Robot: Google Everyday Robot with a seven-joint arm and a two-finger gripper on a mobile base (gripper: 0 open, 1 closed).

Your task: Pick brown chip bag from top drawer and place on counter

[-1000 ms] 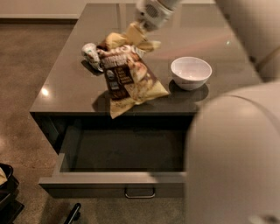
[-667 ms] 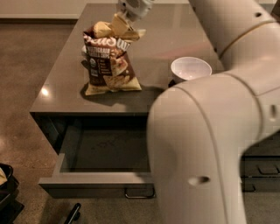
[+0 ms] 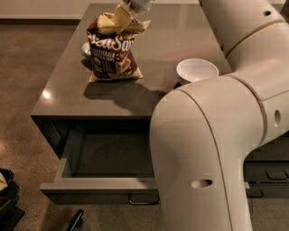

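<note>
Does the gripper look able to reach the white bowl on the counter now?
Probably yes. The gripper is at the top of the brown chip bag, and the white bowl stands apart on the counter, open from above.

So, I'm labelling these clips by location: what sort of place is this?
Probably a kitchen or office break area: a glossy grey-brown stone-look counter over an open, wide grey-fronted drawer, with a white bowl and a brown foil chip bag on top. The robot's pincer is at the bag's top.
</note>
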